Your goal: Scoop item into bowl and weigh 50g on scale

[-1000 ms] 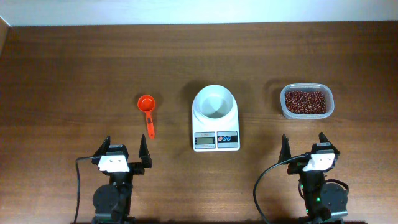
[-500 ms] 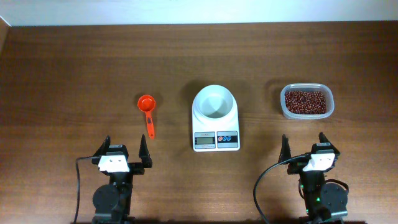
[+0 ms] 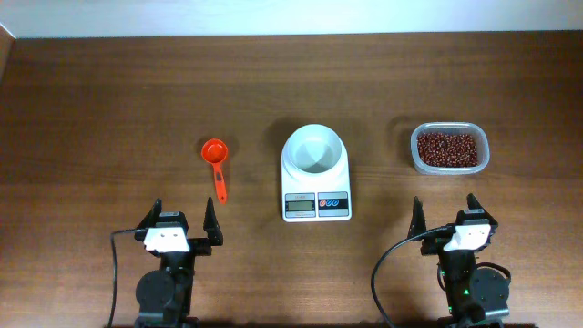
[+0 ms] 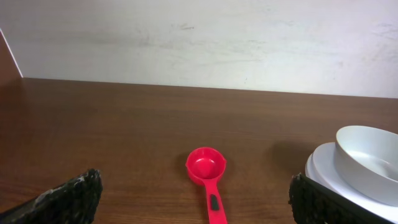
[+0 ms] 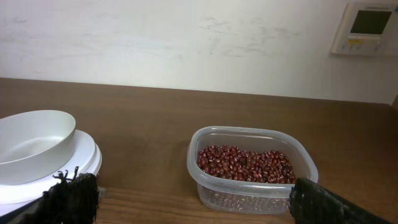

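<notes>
Beans in tub, scale readout illegible (too small)

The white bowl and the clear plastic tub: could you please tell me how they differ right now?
The bowl is round and opaque white; the tub is rectangular with rounded corners and see-through. The bowl is empty; the tub holds the beans. The bowl sits on the scale in the middle; the tub stands directly on the table, ahead of the right gripper. Both are upright, open-topped and untouched.
</notes>
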Tool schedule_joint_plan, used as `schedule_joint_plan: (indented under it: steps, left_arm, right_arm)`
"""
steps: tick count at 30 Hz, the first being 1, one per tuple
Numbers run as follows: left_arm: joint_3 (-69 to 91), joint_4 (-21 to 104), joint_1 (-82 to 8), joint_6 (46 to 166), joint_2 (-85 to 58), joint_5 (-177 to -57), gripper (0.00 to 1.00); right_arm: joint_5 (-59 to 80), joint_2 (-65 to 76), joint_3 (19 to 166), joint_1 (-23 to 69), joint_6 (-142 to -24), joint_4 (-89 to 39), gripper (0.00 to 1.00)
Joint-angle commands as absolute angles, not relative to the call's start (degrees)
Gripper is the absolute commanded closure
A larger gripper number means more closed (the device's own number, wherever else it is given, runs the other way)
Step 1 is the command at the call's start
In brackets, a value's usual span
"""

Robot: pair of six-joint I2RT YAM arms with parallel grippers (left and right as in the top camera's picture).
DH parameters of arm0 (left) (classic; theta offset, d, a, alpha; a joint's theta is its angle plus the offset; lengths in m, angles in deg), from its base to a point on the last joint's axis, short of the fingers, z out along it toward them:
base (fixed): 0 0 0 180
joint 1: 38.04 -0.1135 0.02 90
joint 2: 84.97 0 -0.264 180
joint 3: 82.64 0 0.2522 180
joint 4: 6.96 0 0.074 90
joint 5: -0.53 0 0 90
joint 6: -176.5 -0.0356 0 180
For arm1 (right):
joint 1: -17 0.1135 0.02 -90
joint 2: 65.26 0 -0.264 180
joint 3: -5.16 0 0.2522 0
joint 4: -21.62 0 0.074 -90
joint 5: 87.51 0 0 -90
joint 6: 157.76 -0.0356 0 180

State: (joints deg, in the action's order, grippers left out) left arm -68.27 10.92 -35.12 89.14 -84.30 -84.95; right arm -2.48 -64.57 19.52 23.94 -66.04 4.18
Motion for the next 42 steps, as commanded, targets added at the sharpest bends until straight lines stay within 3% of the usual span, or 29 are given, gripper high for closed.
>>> schedule_joint_plan:
  steps: [1, 24, 31, 42]
  left_arm:
    - [-68.34, 11.20, -35.47, 89.31, -84.57, -84.51, 0.01]
    - [-68.34, 11.20, -35.47, 89.31, -84.57, -84.51, 0.01]
    - [-68.34, 11.20, -35.47, 89.31, -84.57, -84.51, 0.01]
    - [-68.34, 11.20, -35.47, 89.31, -84.57, -84.51, 0.01]
  right_arm:
    - [-3.58, -64.94, 19.24, 23.72, -66.35, 3.74, 0.01]
    - [-0.74, -64.90, 24.00, 23.72, -66.35, 0.92, 0.01]
    - [-0.76, -56.50, 48.66, 23.72, -66.30, -14.03, 0.01]
    - [0.01, -6.32, 99.23, 23.72, -62.22, -49.53, 0.01]
